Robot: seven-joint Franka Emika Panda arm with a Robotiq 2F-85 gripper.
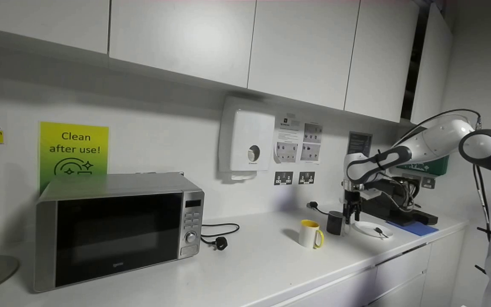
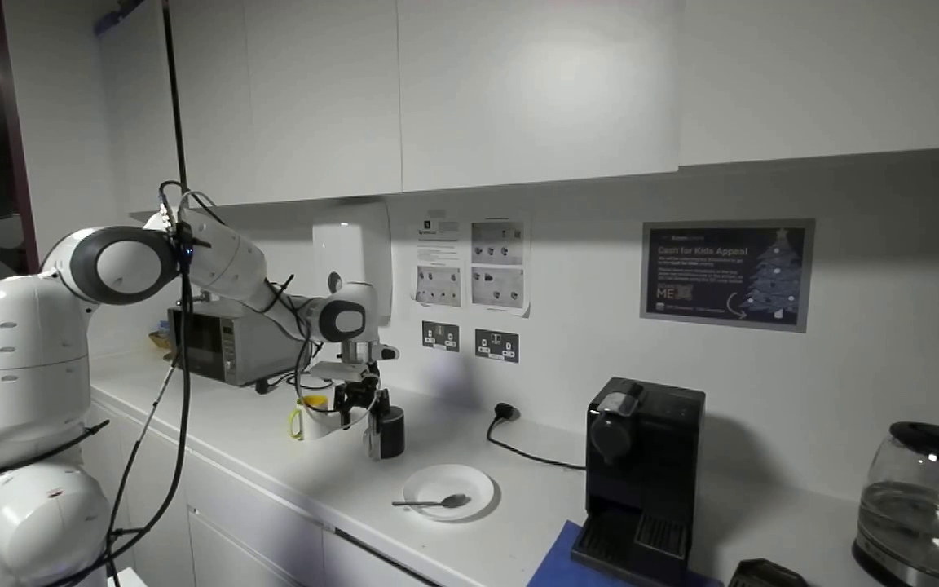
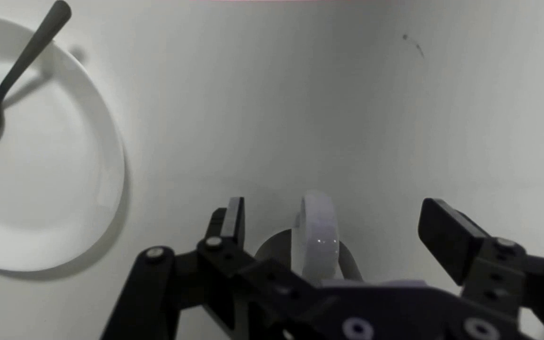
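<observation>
- The dark mug (image 1: 334, 223) stands upright on the white counter (image 1: 237, 273), so its long axis is vertical.
- Its white handle (image 3: 319, 236) points away from the wall, to the counter's front edge; in the wrist view it points upward.
- The gripper (image 3: 332, 210) has its two fingers spread wide, and they are directed down.
- The handle is between these fingers, closer to the finger on the plate's side, with a gap on both sides.
- In the wrist view, the gripper hides much of the mug's body.
- The plate (image 3: 55, 179) lies near the mug and carries a spoon (image 3: 19, 69).
</observation>
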